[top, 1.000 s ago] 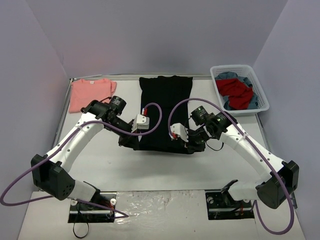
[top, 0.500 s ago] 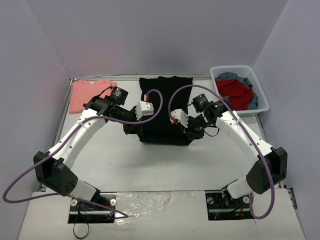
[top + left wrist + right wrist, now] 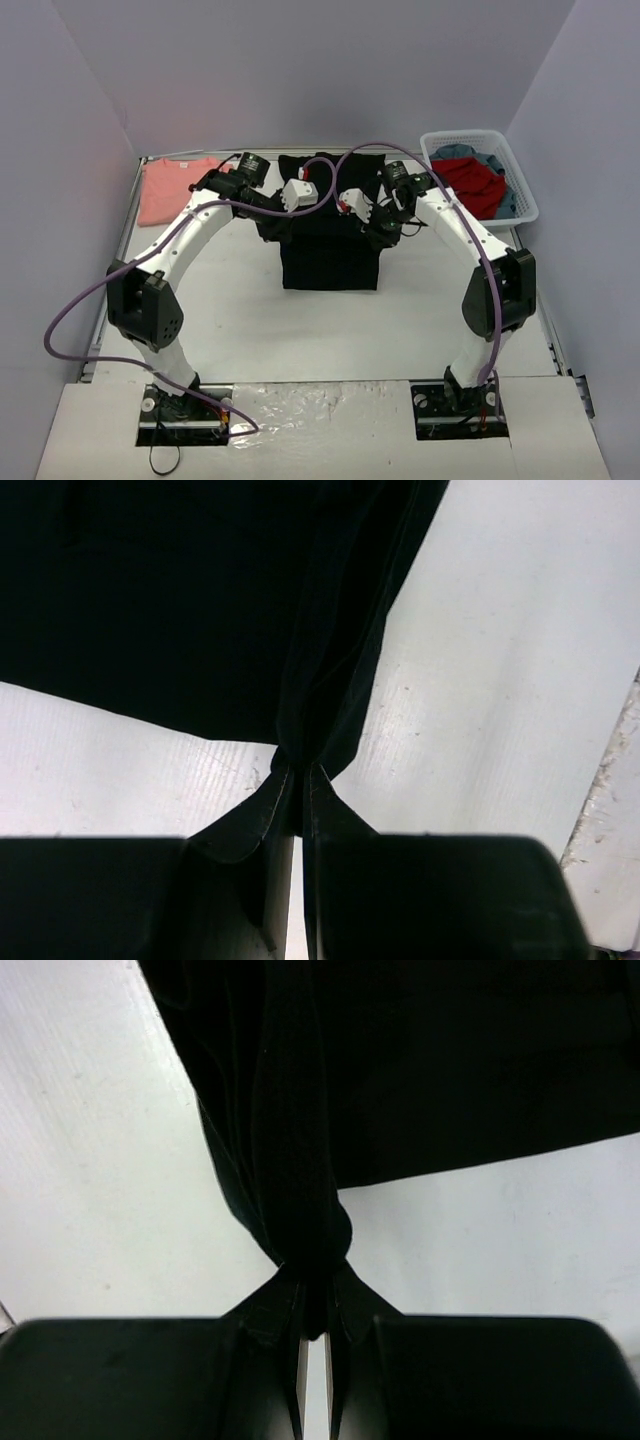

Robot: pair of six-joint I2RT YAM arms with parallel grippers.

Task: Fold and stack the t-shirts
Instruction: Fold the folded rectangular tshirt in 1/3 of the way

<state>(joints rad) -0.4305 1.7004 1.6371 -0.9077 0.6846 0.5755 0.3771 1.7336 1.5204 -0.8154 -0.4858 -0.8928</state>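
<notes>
Two arms are bolted at the near edge of the white worktop [image 3: 300, 340], the left arm [image 3: 185, 240] and the right arm [image 3: 460, 232], and both reach away toward the middle. Between them lies one black tee [image 3: 330, 262], folded into a long narrow strip that runs from mid-worktop toward the far edge, its near end flat on the surface. There are two pincers, one per arm. The left pincer [image 3: 274, 230] is clamped on the black tee's left edge and the right pincer [image 3: 379, 234] on its right edge, level with each other about midway along the strip. The left camera block [image 3: 298, 193] and the right camera block [image 3: 352, 200], both white, each carry a small red mark, too small to read. At the far left corner one pink tee [image 3: 178, 187] lies well apart from the black one. At the far right one white basket [image 3: 527, 200] holds a red garment [image 3: 470, 183] on blue cloth [image 3: 456, 152]. Only the top view shows the pink tee and the basket. Only the wrist views show the grips up close. The left pincer [image 3: 298, 772] has its fingertips pressed together on a gathered pleat of the black tee [image 3: 150, 590]. The right pincer [image 3: 315, 1285] is squeezed the same way onto a bunched fold of it [image 3: 480, 1060], with bare worktop [image 3: 80, 1160] to either side.
</notes>
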